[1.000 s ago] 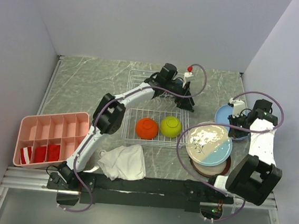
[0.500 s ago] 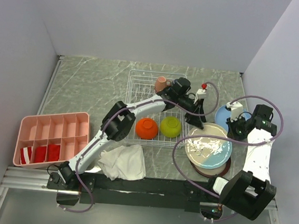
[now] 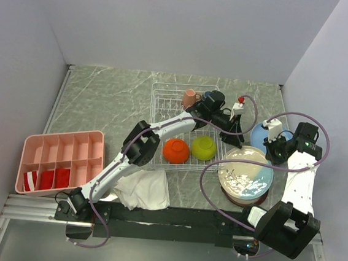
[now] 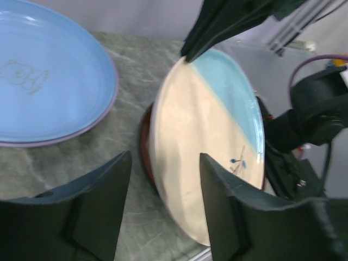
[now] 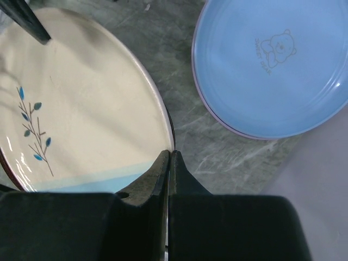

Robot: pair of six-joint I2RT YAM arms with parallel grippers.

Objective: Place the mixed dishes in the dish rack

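The table (image 3: 103,99) is viewed from high above its near edge, looking down and forward, so the whole workspace is taken in. The left wrist view is held low and close, aimed across the large cream-and-blue plate (image 4: 201,141). The right wrist view is pointed almost straight down (very near) at that plate's rim. That plate and the light-blue plate (image 5: 266,76) are shared by all three views.

Blue sprig on cream-and-blue plate (image 5: 81,98); bear outline on light-blue plate (image 5: 266,87).

The left jaws stand spread just before the cream-and-blue plate (image 4: 206,141) (the light-blue plate (image 4: 43,81) lies beside it, apart).
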